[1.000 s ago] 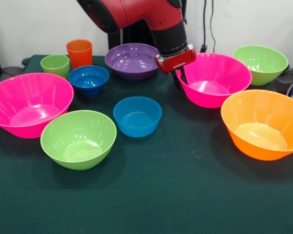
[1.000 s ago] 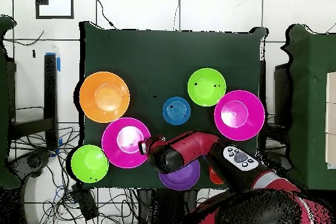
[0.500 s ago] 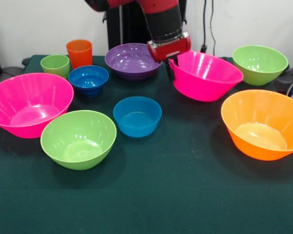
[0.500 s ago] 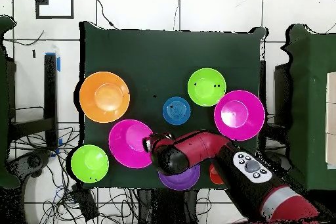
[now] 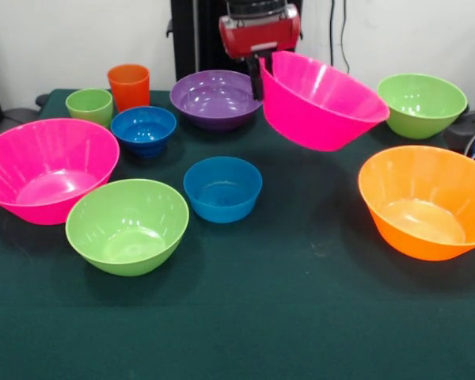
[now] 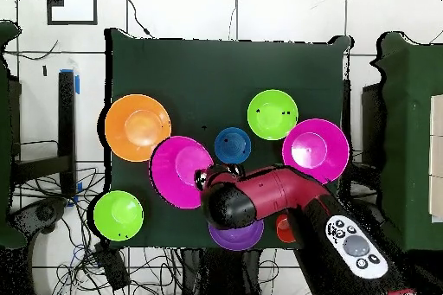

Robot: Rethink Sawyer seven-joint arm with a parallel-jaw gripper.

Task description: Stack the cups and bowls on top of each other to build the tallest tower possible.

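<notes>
Pink bowl (image 5: 321, 101), tilted and clear of the table, is hanging from the gripper (image 5: 259, 73), whose fingers are clamped on its rim at the bowl's 9 o'clock edge. The carrying step is in hand; no tower is standing yet. At its 4 o'clock is sitting the orange bowl (image 5: 427, 202); at 8 o'clock, the second pink bowl (image 5: 43, 168). The next move probably calls for levelling the load over a big bowl, then releasing.

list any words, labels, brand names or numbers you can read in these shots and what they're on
None can be read in either view.
The bowls, such as the lifted pink bowl, and the cups carry no print.
The gripper and the buttons on the arm show no legible marks.
</notes>
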